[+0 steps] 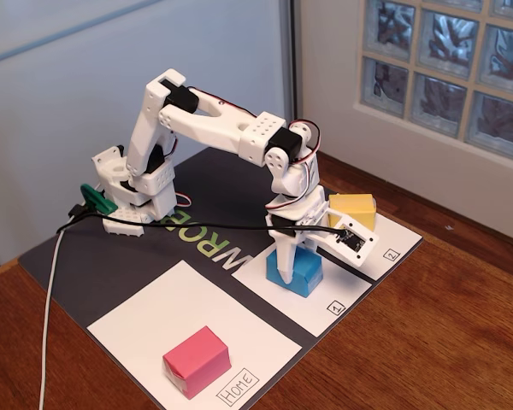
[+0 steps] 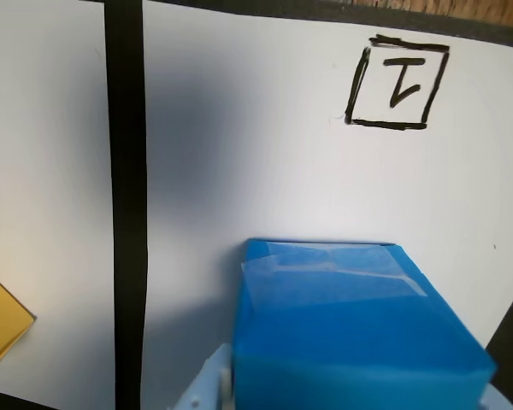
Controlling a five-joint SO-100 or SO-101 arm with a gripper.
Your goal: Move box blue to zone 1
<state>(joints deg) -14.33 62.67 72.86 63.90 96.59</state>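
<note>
In the fixed view, nearest you, a pink paper-wrapped cuboid box [image 1: 196, 360] sits on the large white paper sheet marked "HOME" [image 1: 145, 320]. Beyond it, your small bright blue paper-wrapped box [image 1: 297, 272] rests on the white paper rectangle with a boxed "1" in its corner [image 1: 342, 290]. The white two-finger gripper [image 1: 287, 272] comes down onto that box from above, with a finger [image 1: 284, 260] against its left face. In the wrist view the blue box [image 2: 359, 329] fills the lower frame between pale finger edges [image 2: 207, 386], and the jaws are partly open around it. The same view shows the boxed "1" mark [image 2: 398, 83] beyond the box on the white sheet [image 2: 265, 154]. Farther back in the fixed view, a yellow paper-wrapped box [image 1: 354, 210] stands on the white rectangle marked "2" [image 1: 392, 232]. All sheets lie on a dark mat [image 1: 111, 256] over the wooden table [image 1: 445, 333].
</note>
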